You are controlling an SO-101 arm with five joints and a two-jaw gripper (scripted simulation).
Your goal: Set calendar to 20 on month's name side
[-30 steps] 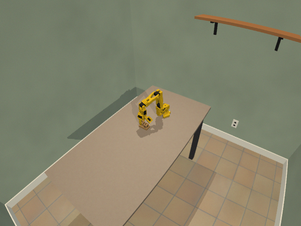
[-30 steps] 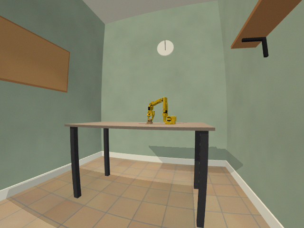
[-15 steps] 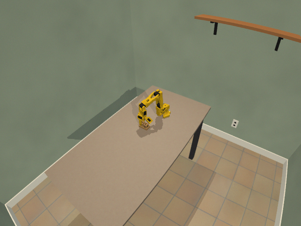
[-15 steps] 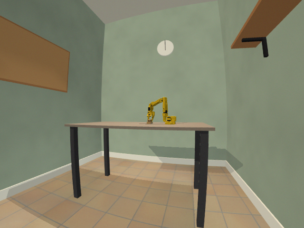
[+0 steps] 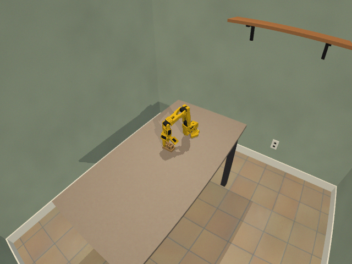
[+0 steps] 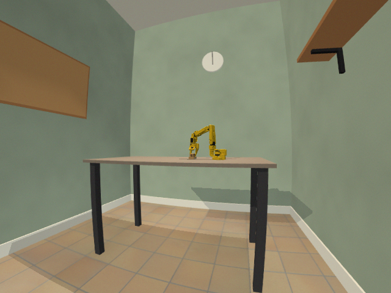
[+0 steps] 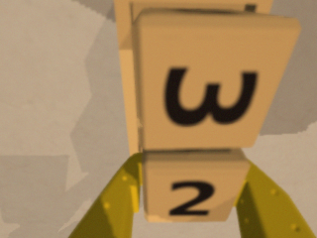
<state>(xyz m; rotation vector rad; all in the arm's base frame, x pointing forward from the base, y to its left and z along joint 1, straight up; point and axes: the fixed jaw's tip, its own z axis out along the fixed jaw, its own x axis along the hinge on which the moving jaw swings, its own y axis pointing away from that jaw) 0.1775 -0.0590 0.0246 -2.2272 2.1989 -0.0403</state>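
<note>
In the wrist view my gripper (image 7: 192, 169) is shut on a wooden cube (image 7: 190, 193) whose near face shows a 2. Its yellow fingers stand on both sides of that cube. Just beyond it is the second wooden cube (image 7: 213, 81). The face turned to the camera shows a 3 lying on its side. The wooden tray (image 7: 126, 79) shows as a strip at the left of the cubes and behind them. I cannot tell whether the held cube rests on the tray's floor. In the top view the tray with cubes (image 5: 169, 147) is small, under the gripper (image 5: 168, 142).
The arm's base (image 5: 191, 129) stands on the table (image 5: 147, 181) behind the tray, near the far end. The table's right edge runs well away from the base. A shelf (image 5: 290, 29) hangs on the wall, far above.
</note>
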